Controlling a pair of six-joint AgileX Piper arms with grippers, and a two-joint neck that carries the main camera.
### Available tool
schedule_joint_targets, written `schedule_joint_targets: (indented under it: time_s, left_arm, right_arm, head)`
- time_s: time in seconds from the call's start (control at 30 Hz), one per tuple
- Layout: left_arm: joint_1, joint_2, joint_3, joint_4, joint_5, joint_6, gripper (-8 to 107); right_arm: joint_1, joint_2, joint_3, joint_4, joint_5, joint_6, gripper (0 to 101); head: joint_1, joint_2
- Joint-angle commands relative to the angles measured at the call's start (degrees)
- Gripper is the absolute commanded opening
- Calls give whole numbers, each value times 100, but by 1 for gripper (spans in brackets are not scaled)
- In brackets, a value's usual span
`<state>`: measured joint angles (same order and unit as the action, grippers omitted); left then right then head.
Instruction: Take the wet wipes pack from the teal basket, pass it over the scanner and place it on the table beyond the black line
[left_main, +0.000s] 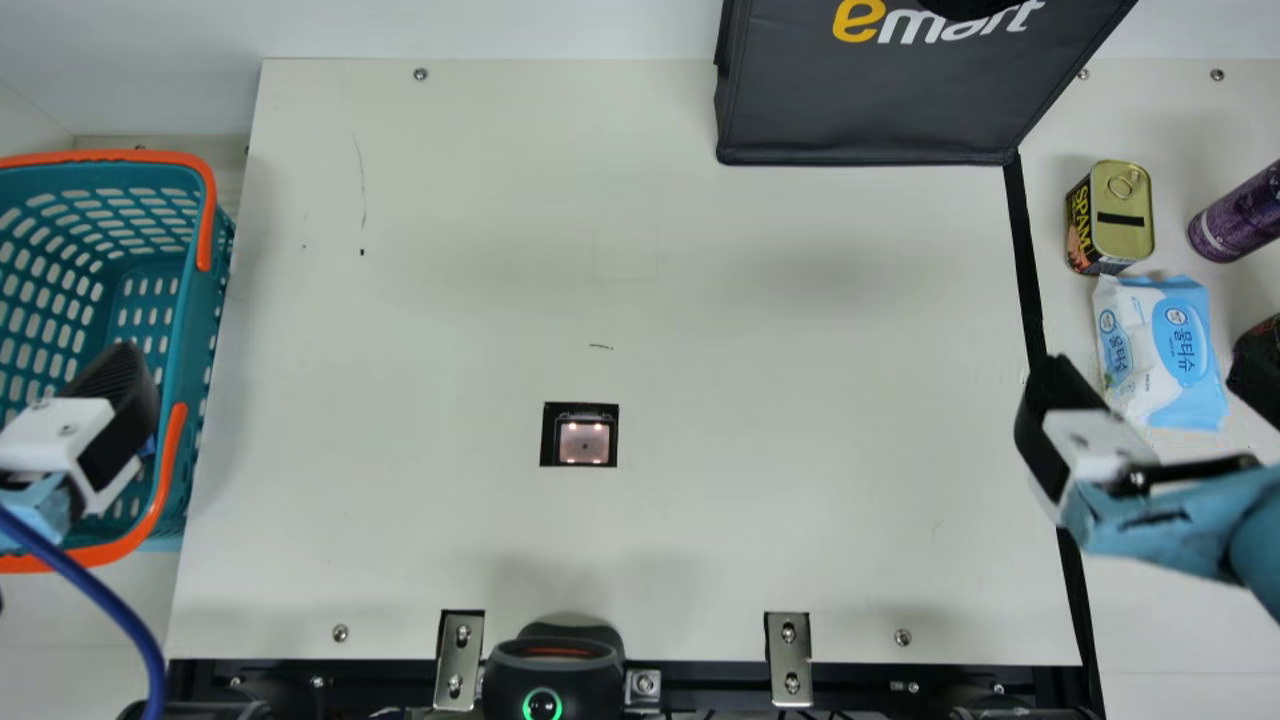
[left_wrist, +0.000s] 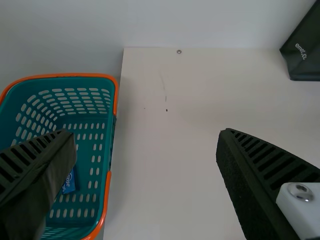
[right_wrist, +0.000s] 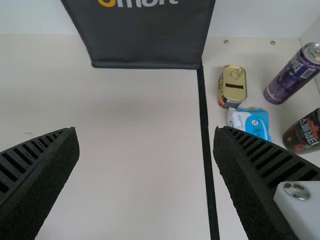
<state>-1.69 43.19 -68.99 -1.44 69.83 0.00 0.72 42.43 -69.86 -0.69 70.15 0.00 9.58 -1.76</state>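
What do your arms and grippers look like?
My left gripper and right gripper match: black, wedge-shaped fingers with ribbed, slotted faces, and white mounts with silver screws. The left arm and right arm have light blue coverings. A thick blue cable runs by the left one.

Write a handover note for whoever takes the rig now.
Left gripper: open, above the basket.
Right gripper: open and empty, by the black line.
Wipes: flat on the table beyond that line, next to the Spam can.
Done: placing. Whether the wipes passed over the scanner, I can't tell.
Left: probably just confirming the scan and parking both arms.
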Motion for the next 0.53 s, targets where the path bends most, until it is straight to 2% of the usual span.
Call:
schedule_joint_targets:
  time_s: [0.0,0.5]
  left_arm:
    - [0,0,0,0,0,0,90]
    - [0,0,0,0,0,0,90]
  right_arm:
    - [0,0,0,0,0,0,95]
    - [6,-5,-2,-12,-5,0,95]
  head:
    - [-166,18]
    - [-166,18]
